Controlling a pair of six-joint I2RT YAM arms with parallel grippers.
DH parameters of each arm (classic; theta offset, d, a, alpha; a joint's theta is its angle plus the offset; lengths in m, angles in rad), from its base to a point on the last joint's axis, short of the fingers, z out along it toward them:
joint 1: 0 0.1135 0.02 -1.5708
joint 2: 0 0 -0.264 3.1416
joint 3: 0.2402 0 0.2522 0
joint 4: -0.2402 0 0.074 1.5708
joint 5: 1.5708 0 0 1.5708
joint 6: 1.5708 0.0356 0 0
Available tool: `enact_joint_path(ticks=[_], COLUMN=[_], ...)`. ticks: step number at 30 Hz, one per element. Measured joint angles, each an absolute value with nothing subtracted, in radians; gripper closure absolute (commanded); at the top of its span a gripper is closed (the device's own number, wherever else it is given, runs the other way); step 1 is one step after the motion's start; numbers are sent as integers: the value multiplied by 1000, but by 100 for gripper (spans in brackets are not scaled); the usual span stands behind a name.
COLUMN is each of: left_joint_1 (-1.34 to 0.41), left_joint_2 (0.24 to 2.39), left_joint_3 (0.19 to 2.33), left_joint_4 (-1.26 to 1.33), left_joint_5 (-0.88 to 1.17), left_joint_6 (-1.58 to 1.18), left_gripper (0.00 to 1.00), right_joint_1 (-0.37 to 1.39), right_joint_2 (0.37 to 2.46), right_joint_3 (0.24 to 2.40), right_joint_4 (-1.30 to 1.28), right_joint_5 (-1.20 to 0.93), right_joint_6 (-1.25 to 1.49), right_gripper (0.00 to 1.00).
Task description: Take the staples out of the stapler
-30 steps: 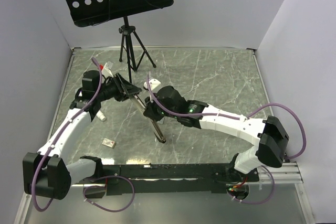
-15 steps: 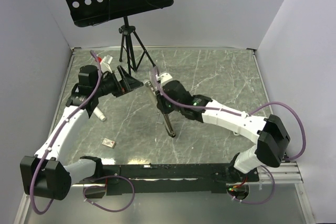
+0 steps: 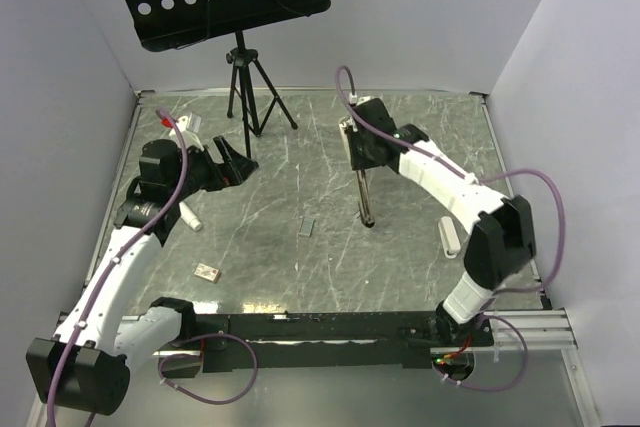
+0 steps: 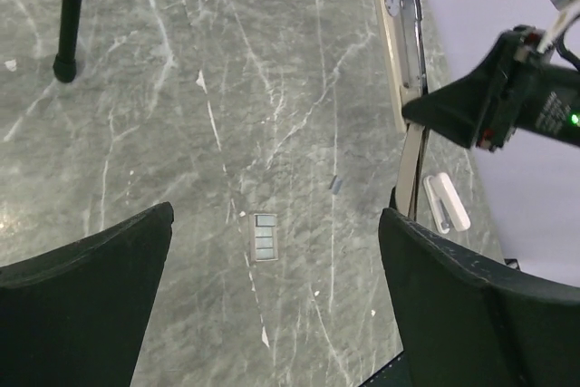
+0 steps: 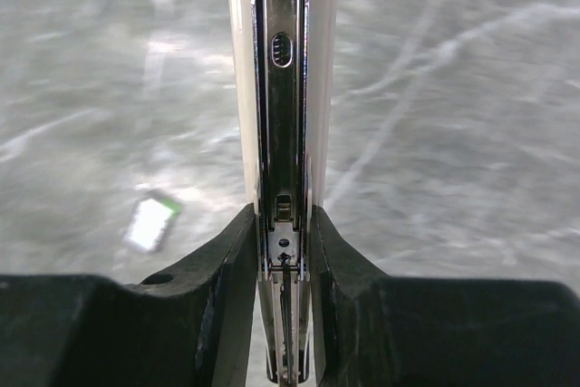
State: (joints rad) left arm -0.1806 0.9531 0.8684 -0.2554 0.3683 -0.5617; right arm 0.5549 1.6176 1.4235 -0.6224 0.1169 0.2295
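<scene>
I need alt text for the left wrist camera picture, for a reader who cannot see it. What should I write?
A short strip of grey metal staples lies on the grey marbled table, framed by the two black fingers of the open left claw. At upper right, the right claw holds the slim pale stapler with its metal bar.

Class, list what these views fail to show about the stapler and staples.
Left wrist view: how many loose staples lie in the strip, too small; the stapler's lower end, hidden by one finger of the left gripper.
Top view: whether any remain inside the stapler, too small, right gripper covering part of it.
Right wrist view: a pale patch, too blurred to identify.
</scene>
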Motion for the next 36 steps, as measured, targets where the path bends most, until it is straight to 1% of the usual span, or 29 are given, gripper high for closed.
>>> enact_joint_path(ticks=[5, 11, 15, 19, 25, 28, 29, 30, 36], left_joint_1=[-185, -187, -191, -191, -191, -191, -191, -191, -183], left_joint_2=[963, 965, 974, 984, 1018, 1053, 1058, 1060, 1060], left_joint_3=[868, 868, 868, 868, 868, 868, 868, 868, 868], left_joint_4=[-274, -286, -295, -302, -304, -306, -306, -306, -305], left_joint_5=[332, 307, 299, 290, 298, 309, 309, 309, 318], left_joint_6=[-560, -560, -561, -561, -565, -566, -566, -566, -569], left_gripper=[1, 0, 1, 1, 0, 1, 3, 3, 3], right_joint_1=[457, 273, 204, 179, 159, 151, 150, 147, 146], right_joint_2=[1781, 1969, 2097, 2181, 2227, 2261, 2275, 2283, 2308], right_joint_3=[1549, 1683, 1824, 1903, 1937, 2000, 2024, 2037, 2037], right_joint_4=[-741, -810, -857, -878, -907, -921, -918, -907, -891], right_joint_5=[158, 107, 96, 82, 40, 35, 36, 36, 52], right_joint_6=[192, 172, 158, 149, 136, 135, 135, 134, 135], right_gripper=[100, 100, 100, 93, 89, 86, 85, 83, 81])
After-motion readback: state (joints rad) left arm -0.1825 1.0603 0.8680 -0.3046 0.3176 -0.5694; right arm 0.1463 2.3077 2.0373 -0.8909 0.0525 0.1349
